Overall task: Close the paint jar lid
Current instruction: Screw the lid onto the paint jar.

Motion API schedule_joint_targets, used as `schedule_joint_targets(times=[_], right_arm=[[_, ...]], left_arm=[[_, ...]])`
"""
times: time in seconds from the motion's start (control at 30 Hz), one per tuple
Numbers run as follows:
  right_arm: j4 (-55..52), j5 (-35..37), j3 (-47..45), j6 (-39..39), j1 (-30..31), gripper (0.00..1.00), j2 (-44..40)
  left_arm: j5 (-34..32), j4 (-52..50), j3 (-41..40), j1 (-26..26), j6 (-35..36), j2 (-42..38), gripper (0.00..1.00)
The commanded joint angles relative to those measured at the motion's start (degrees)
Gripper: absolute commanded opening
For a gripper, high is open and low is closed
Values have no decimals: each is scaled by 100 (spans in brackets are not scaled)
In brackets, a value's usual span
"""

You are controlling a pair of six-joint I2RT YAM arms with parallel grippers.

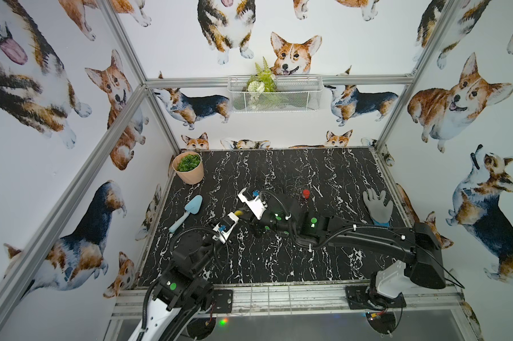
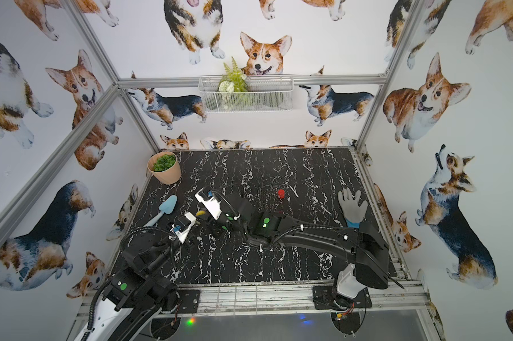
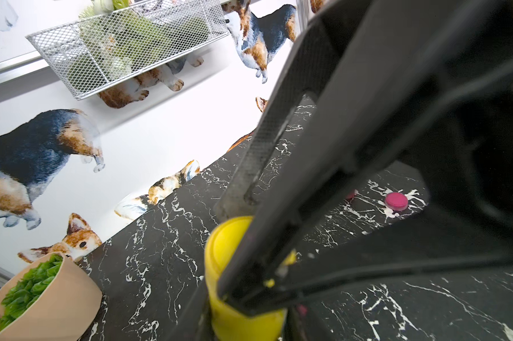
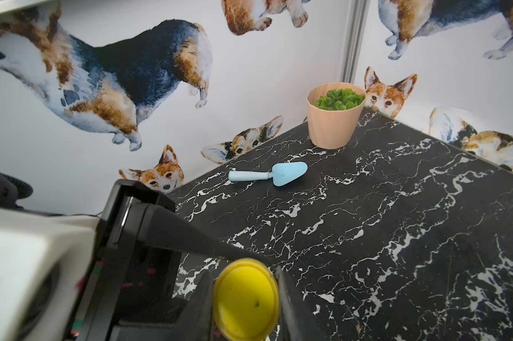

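The yellow paint jar (image 3: 234, 298) stands near the middle-left of the black marble table (image 1: 323, 265), and its yellow lid (image 4: 246, 298) sits on top of it. My left gripper (image 3: 243, 324) is shut on the jar's body, with a dark finger on each side. From above, my right gripper (image 4: 245, 301) is shut on the lid, its fingers (image 4: 287, 301) pressed against the rim. In both top views only a sliver of the yellow jar (image 1: 240, 212) (image 2: 201, 212) shows between the two wrists.
A small red jar (image 1: 306, 194) stands behind the right arm. A grey glove (image 1: 377, 206) lies at the right edge. On the left lies a blue trowel (image 1: 187, 212), and a potted plant (image 1: 189, 167) stands in the far left corner. A wire basket (image 1: 274, 93) hangs on the back wall.
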Motion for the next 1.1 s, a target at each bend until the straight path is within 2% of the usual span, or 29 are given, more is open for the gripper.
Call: schedule_joint_targets(times=[0.0,0.27,0.33,0.43,0.57,0.67,0.77,0.8,0.87,1.0,1.07], right_arm=[[-431,1026,308,689,160,24,201],[-254,1277,328,1052,239,27,333],[-160,1265,217,1005,239,34,237],[81,1322,-98,861,239,58,-69],[196,1599,-587,624,189,74,-649],[218,1492,-929,595,71,76,-1114],[92,783,-1103,366,-158,76,-1459],[-113,139,-1051,6,-290,75,-1554],[-511,-581,-863,-626,-402,73,-1575],[-1321,-1242,-504,-1925,-421,68,-1523],[-1395,-1421,-477,-2235,-431,66,-1488]], left_arm=[[-97,572,52,5,73,-5,30],[-354,539,60,5,81,0,30],[-357,531,67,5,80,24,30],[-362,489,87,5,74,107,30],[-287,442,112,4,46,229,30],[-197,415,130,5,31,348,30],[156,413,133,5,-64,433,31],[412,439,122,4,-83,448,31],[1079,539,96,3,-189,500,32],[1892,616,95,4,-300,608,32],[2007,643,88,5,-323,620,31]])
